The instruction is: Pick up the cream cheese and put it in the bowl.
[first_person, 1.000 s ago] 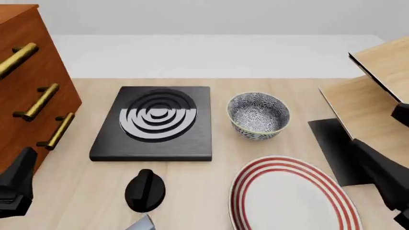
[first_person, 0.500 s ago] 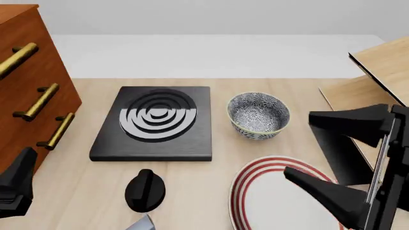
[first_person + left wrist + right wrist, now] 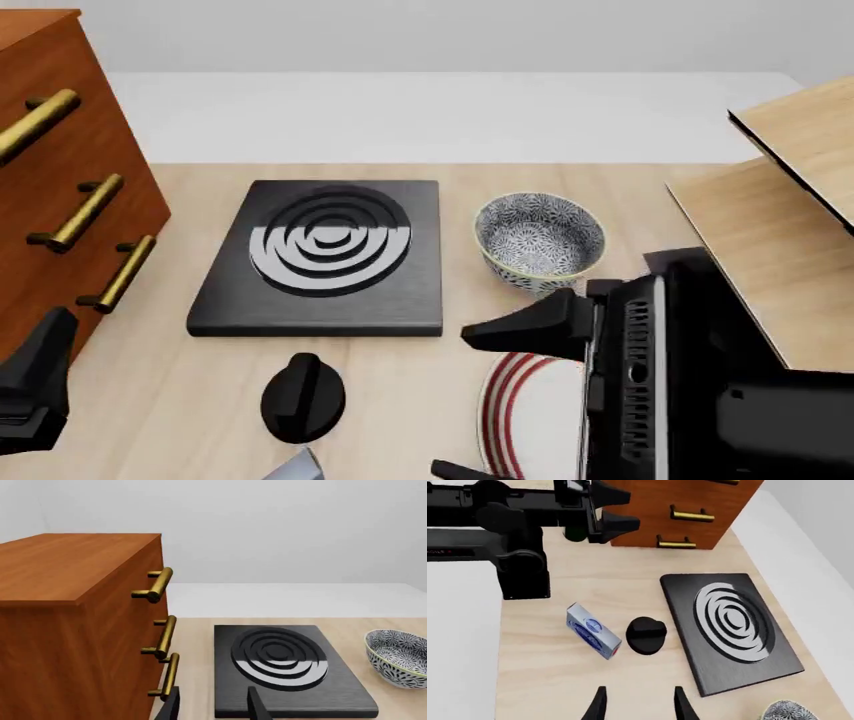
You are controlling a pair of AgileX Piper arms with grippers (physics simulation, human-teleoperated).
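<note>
- The cream cheese (image 3: 592,630) lies flat on the table (image 3: 547,670), just beside the black knob (image 3: 646,635) and near the table's front edge; in the front view only a pale corner of it (image 3: 302,467) shows at the bottom border.
- The knob sits between the box and the stove plate (image 3: 323,257); the gap between box and knob looks narrow, though the two seem apart rather than touching.
- The bowl (image 3: 539,240) stands upright past the stove plate's right side, empty as far as its inside shows, with the striped plate (image 3: 523,420) just in front of it.
- The right gripper (image 3: 637,705) hangs above the table with its fingers spread and nothing between them; the box lies ahead of it, off the line of the fingers.
- For a good approach, I would bring the right gripper over the box's middle, turn it so the fingers straddle the narrow width, and descend on the side clear of the knob so a finger does not nudge it.
- The left gripper (image 3: 212,707) waits by the drawers (image 3: 80,630), fingers apart and empty, well away from the box; it looks out of the way of the reach.
</note>
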